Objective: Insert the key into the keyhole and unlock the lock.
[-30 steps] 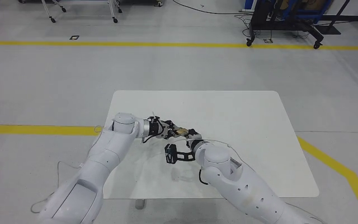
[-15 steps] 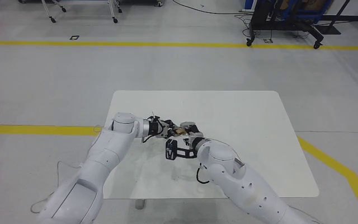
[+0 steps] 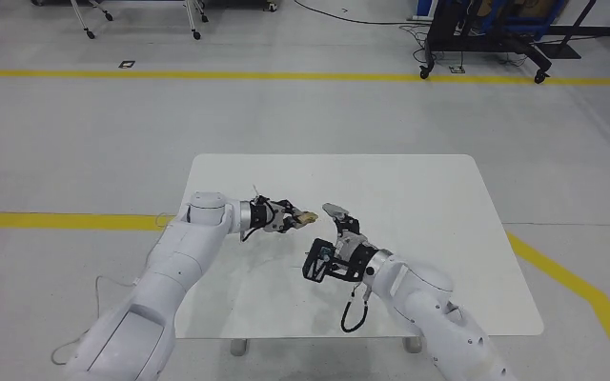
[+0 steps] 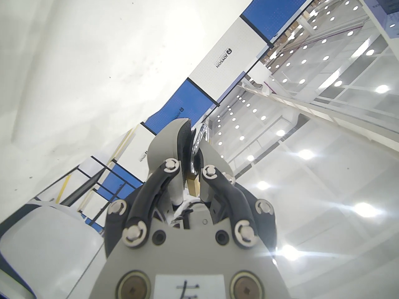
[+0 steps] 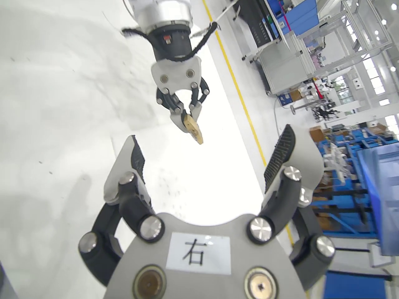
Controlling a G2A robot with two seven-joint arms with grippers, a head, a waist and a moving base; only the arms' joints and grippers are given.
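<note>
— What does the left tool (image 5: 187, 116) hold?
— Its fingers are clamped tight on a brass lock (image 5: 194, 129), which juts out past the fingertips, over the white tabletop (image 3: 429, 190).
— And the right tool (image 5: 212, 140)?
— Fingers spread wide, nothing between them. It faces the left tool head-on, with the lock just ahead of it and not touching it.

Brass-gold lock (image 5: 194, 129), white table (image 3: 429, 190), black ribbed tool pads (image 5: 279, 154)
</note>
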